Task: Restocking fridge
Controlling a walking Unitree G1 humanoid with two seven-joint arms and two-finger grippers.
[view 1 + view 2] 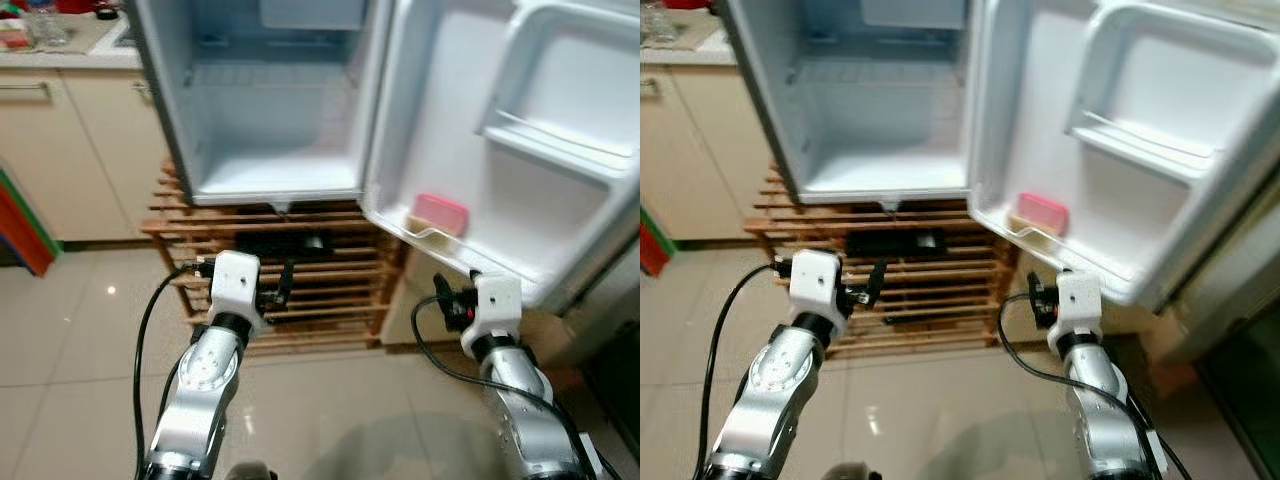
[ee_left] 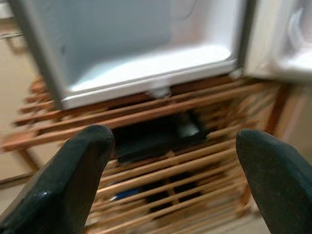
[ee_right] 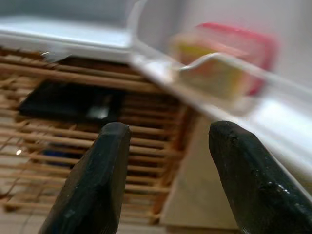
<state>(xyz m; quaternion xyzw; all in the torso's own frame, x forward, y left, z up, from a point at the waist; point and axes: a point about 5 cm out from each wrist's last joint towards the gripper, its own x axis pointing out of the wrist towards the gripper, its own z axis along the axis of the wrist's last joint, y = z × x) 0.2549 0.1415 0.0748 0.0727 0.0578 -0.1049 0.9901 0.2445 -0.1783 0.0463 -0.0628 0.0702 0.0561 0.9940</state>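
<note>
Fingers (image 3: 109,180) spread before wooden rack (image 1: 330,275), under fridge door (image 1: 480,150).

No legible text is showing on any surface. The pink box (image 1: 441,213) in the door shelf (image 1: 432,238) of the fridge (image 1: 275,120) is showing a yellow patch in the right wrist view, too blurred to read. The black object (image 1: 896,242) on the wooden rack (image 1: 330,290) is carrying no readable marking. Items on the counter (image 1: 70,45) are appearing too small to read.
</note>
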